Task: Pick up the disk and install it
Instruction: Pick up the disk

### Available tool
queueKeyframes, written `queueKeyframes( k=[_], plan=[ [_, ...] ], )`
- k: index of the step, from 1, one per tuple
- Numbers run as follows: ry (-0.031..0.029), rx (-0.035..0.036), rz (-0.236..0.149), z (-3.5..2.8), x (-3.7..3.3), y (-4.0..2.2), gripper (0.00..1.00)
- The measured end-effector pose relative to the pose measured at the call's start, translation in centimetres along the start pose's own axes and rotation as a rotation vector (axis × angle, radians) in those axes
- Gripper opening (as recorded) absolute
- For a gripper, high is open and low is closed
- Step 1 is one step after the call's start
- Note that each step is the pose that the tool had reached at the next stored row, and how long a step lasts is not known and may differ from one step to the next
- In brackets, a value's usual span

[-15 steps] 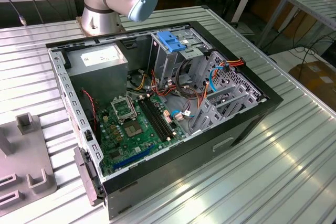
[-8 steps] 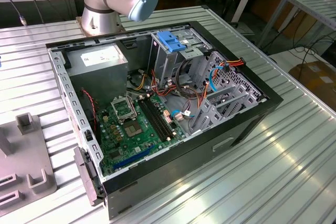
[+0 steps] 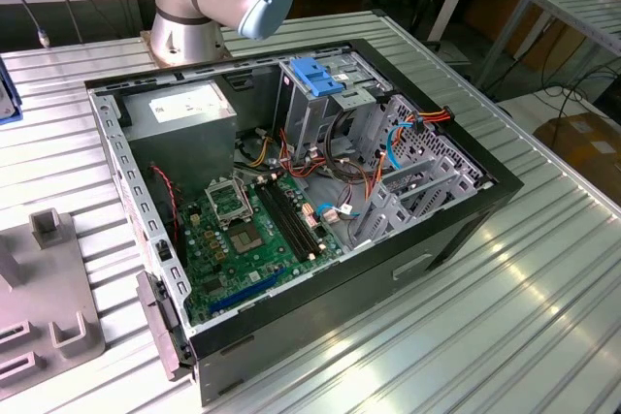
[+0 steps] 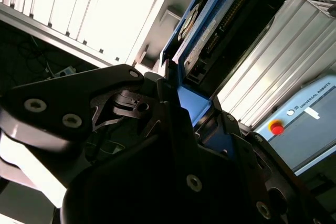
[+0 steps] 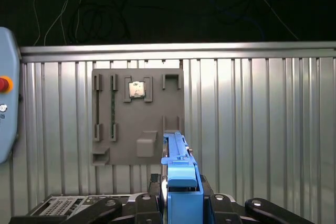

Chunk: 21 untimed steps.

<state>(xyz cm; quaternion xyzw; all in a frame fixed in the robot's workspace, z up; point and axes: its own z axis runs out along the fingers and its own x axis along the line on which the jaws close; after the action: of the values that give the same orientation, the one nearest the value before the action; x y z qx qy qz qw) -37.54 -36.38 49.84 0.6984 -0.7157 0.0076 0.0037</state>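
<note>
In the first wrist view the disk (image 5: 179,174) stands edge-on, its blue carrier rail facing the camera. My gripper (image 5: 179,203) is shut on it, with a black finger on either side. The second wrist view shows the disk (image 4: 210,30) from the side, with a blue rail along its edge and a dark face with a connector strip. It sticks out beyond my gripper (image 4: 181,103). It hangs high above the ribbed metal table. In the exterior view the open computer case (image 3: 456,230) lies on the table. Its grey drive cage (image 3: 320,109) has a blue latch (image 3: 315,75) on top.
A grey fixture plate (image 5: 137,116) with slots and a small chip lies on the table below the disk, and the fixture plate (image 3: 49,307) sits at the exterior view's left. A pendant with a red button (image 4: 276,127) rests beside it. The arm's base (image 3: 184,31) stands behind the case.
</note>
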Motion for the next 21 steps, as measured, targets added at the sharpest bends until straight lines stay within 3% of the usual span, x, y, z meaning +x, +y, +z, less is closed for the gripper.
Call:
queueKeyframes(
  k=[21],
  plan=[
    [0.0, 0.0, 0.0, 0.01, -0.03, -1.13, 0.37]
  ],
)
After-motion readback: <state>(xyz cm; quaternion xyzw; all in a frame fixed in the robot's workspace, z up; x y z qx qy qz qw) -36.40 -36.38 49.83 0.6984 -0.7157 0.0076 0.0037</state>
